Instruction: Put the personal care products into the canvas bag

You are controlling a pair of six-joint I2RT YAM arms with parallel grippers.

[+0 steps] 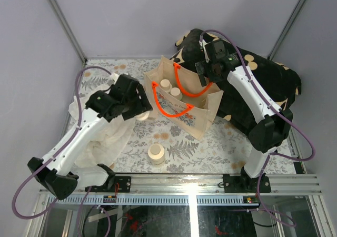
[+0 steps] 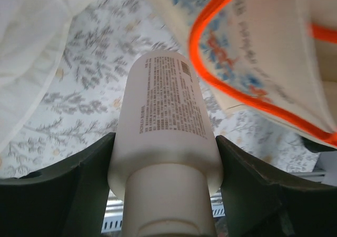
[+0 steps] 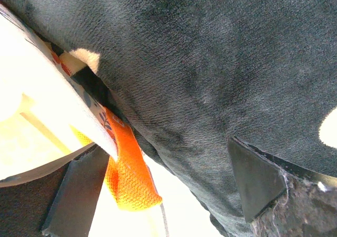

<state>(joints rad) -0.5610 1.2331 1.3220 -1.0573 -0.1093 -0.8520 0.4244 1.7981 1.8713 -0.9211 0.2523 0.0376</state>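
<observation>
Left gripper clamped on a bottle, just beside the canvas bag, outside its rim. Right gripper jaws wide, orange handle against one finger. Risk: bottle catches the handle or rim and tips the bag.
</observation>
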